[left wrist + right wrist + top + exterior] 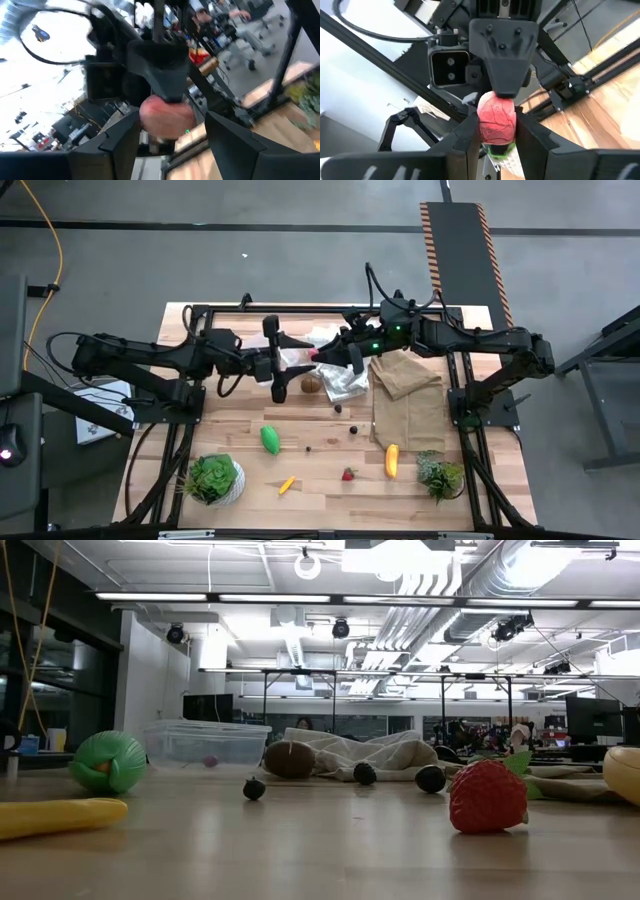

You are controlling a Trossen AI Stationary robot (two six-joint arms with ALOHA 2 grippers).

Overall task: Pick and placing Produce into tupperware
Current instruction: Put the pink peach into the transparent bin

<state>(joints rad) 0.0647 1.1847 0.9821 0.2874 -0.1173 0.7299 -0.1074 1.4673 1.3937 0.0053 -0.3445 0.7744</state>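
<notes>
My right gripper [330,356] is shut on a red rounded toy fruit [496,120], held in the air over the far middle of the table. My left gripper [283,365] faces it, open, with its fingers [120,145] standing on either side of the fruit [165,117]; I cannot tell whether they touch it. The clear tupperware [205,743] stands below them, with a small pink piece inside. On the table lie a brown kiwi [312,385], a green oval [270,439], yellow pieces [392,460], a strawberry [348,474] and dark berries [352,430]. My right gripper pinches the red fruit by its rounded sides [482,125] between the two fingers [465,145], coming level from the table's right. The fruit is lifted clear of the table.
A white checked cloth [340,383] and a brown cloth [405,395] lie right of the tupperware. Two potted plants [212,478] [440,475] stand near the front corners. Black frame rails [465,410] run along the table's sides.
</notes>
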